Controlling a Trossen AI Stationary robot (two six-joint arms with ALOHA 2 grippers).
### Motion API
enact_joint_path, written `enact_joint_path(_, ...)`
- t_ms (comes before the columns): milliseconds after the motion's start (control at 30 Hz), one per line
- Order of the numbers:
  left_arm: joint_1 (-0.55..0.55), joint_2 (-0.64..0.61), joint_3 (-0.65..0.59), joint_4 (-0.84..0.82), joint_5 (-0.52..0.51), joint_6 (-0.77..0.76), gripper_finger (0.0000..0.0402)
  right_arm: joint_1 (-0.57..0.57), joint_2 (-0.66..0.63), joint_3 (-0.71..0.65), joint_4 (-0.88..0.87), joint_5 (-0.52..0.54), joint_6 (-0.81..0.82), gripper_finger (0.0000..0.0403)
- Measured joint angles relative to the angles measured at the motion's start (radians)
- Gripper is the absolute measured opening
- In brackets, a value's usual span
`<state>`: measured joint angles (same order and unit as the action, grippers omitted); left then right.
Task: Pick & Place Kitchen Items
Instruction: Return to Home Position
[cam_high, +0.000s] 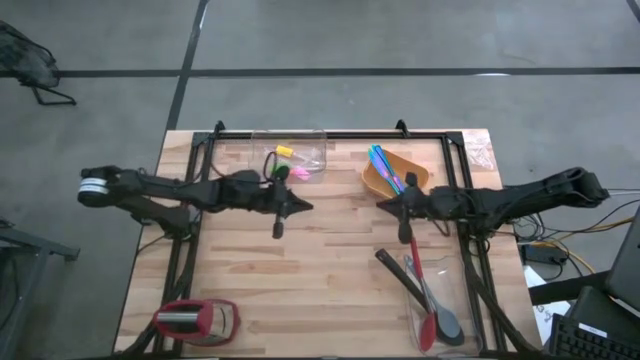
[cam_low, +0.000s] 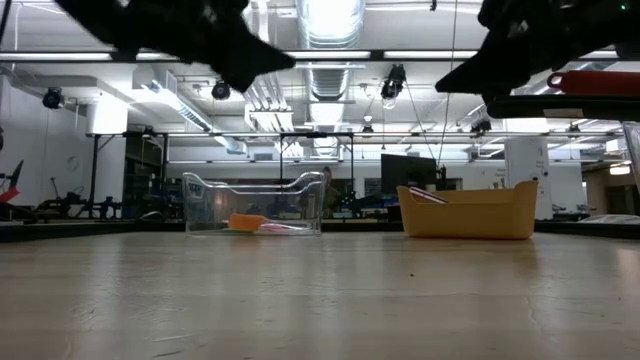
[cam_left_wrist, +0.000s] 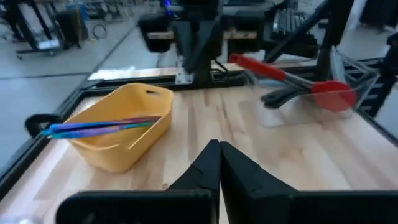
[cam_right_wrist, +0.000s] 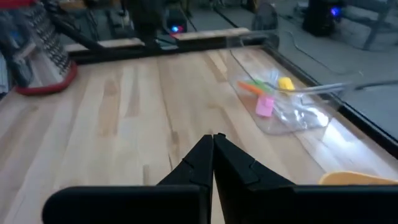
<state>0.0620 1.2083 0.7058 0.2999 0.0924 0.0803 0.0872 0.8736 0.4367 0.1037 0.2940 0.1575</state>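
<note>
Both closed over table (cam_high: 330, 285) — left hand (cam_high: 303, 207), right hand (cam_high: 384, 207).

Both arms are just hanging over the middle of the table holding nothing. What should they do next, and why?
Probably draw both arms back to rest. The left gripper and right gripper hover shut and empty, while the blue cutlery already lies in the yellow bin and the spatulas in a clear tub.
</note>
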Motion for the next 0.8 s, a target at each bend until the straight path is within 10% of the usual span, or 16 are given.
enact_joint_path(800, 0.081, -0.502, -0.491, 0.229, -0.058, -0.108, 0.0005, -0.001, -0.556, -0.317, 0.065, -0.087, -0.067, 0.0008)
